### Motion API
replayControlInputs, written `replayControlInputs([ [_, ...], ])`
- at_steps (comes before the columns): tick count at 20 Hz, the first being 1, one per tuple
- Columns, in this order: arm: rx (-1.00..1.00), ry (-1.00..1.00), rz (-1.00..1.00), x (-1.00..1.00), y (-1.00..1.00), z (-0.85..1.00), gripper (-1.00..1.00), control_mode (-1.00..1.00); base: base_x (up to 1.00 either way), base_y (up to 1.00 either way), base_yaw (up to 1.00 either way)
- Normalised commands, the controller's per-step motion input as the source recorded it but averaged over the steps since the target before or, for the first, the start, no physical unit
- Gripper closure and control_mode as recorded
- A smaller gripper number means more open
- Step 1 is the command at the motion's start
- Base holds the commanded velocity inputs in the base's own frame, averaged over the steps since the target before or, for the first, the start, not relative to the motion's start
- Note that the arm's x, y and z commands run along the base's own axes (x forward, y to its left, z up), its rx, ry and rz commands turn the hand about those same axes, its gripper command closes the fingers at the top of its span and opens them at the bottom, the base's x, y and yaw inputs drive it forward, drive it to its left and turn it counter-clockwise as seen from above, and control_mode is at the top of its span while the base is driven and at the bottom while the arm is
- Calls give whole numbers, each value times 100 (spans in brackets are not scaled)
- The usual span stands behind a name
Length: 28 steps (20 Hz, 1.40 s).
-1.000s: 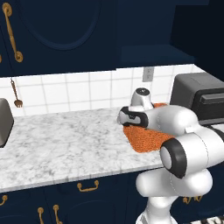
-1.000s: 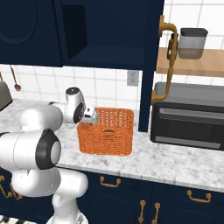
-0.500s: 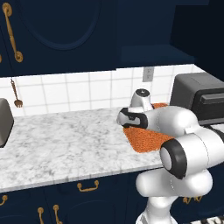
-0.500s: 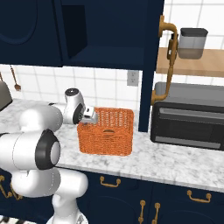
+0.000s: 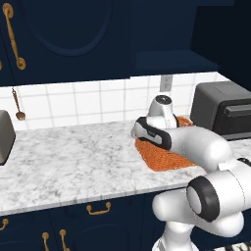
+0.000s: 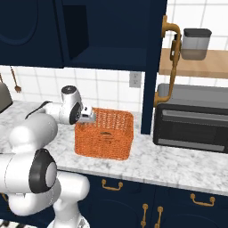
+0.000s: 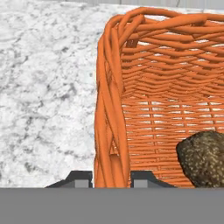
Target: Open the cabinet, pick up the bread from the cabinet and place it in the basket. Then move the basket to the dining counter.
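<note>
Marble worktop (image 5: pixel 73 157), grey-veined, carries our basket (image 6: pixel 105 139) near its back edge, left of the dark box oven (image 6: pixel 191 118). We note the gripper (image 7: pixel 111 177) clenched on the basket's left rim, one fingertip each side of the woven orange wall. Bread (image 7: pixel 203 158), a rough brown lump, lies inside.

Kitchen: marble worktop (image 5: pixel 73 157), white tiled wall (image 5: pixel 88 100), oven (image 6: pixel 191 118).
</note>
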Motion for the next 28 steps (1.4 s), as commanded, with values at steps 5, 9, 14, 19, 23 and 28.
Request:
replayControlInputs([
  [5, 0, -5, 19, -17, 10, 82, 100, -100, 0, 0, 0],
  [9, -7, -19, 17, -15, 2, 55, 100, -100, 0, 0, 0],
  [14, -11, -20, 21, -37, -1, 21, 100, -100, 0, 0, 0],
  [19, -7, 0, 29, -31, -13, 34, 100, -100, 0, 0, 0],
  [23, -13, 0, 25, -17, -20, 18, 100, -100, 0, 0, 0],
  [28, -21, -3, 14, -12, -10, 3, 100, -100, 0, 0, 0],
])
